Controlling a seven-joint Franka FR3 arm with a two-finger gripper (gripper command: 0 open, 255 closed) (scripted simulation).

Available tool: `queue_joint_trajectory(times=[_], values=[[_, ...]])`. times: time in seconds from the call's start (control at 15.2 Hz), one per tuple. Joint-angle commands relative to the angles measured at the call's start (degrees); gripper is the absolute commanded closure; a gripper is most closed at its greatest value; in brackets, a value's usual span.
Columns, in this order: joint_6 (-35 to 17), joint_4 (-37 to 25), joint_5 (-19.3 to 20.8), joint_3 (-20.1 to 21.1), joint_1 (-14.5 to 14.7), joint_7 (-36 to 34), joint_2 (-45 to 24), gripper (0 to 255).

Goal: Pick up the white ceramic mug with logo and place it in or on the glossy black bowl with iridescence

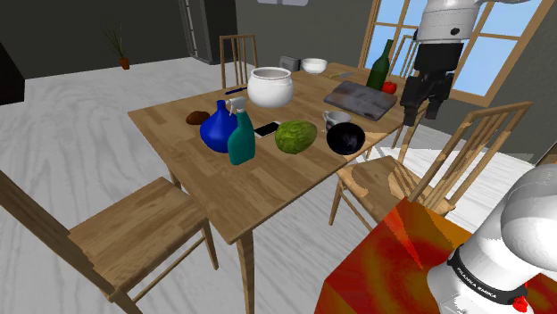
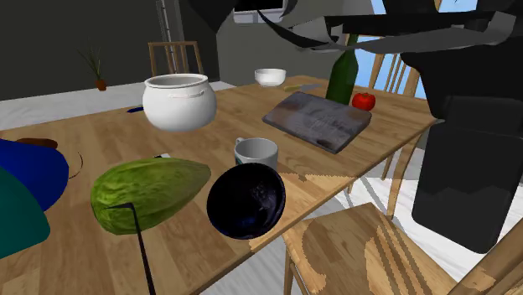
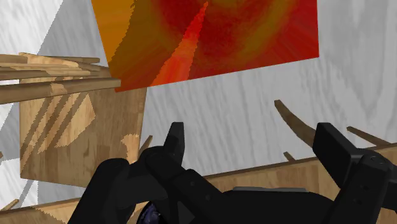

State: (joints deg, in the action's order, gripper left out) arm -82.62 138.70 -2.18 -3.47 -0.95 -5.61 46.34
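Mug (image 2: 256, 152) stands upright on the table (image 2: 100, 126), long axis vertical, mouth facing up. A small handle appears to stick out sideways, toward the white pot (image 2: 178, 102). The body is plain white and the inside is shaded grey. It sits just beside the bowl (image 2: 245, 201), on the bowl's pot side. The bowl is glossy black and tipped on its side at the table edge. Gripper (image 1: 423, 112) hangs higher than the bowl and well apart from it, over a chair (image 1: 393, 177). Its fingers are wide apart and hold nothing.
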Motion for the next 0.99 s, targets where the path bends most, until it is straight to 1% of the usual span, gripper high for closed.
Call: queue_joint_trajectory(times=[0.0, 0.46, 0.92], values=[[0.00, 0.00, 0.00, 0.00, 0.00, 0.00, 0.00, 0], [-12.86, -0.74, 3.11, -2.73, -0.72, 3.79, -11.61, 0], [-23.92, -5.29, 4.68, -5.30, -1.20, 7.19, -25.07, 0]])
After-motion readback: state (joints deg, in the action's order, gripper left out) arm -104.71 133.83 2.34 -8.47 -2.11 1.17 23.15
